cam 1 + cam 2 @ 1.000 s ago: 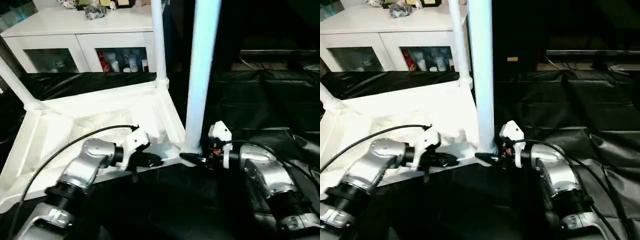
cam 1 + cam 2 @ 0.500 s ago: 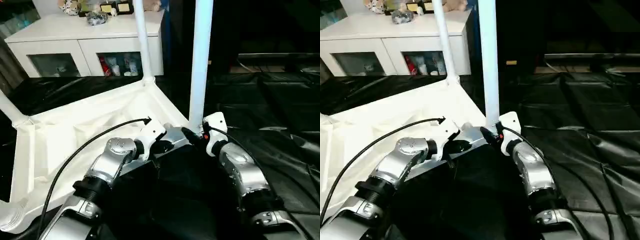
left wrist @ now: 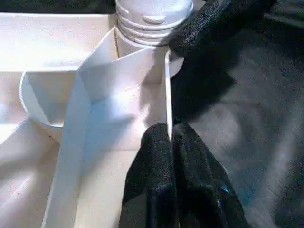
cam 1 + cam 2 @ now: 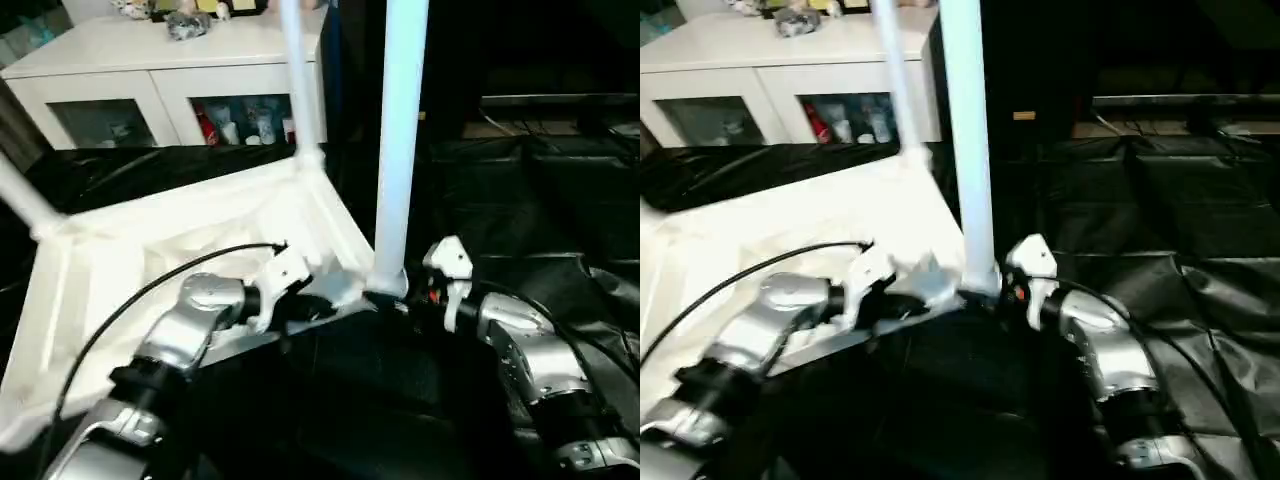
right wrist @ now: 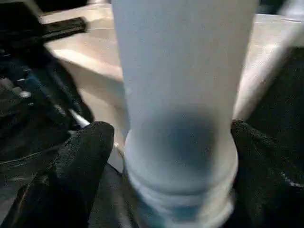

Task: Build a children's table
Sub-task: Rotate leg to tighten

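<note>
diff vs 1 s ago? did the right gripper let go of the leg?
The right gripper has spread its fingers: they now stand either side of the near leg, apart from it. The left gripper stays clamped on the tabletop's edge wall. The leg stays upright in its corner socket.

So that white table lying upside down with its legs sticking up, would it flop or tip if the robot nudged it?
Probably stiff: the tabletop has ribs moulded underneath. Likely light, being thin-walled plastic. The tall nearest leg might sway if not fully seated; the left gripper is shut on the rim, which should steady it.
</note>
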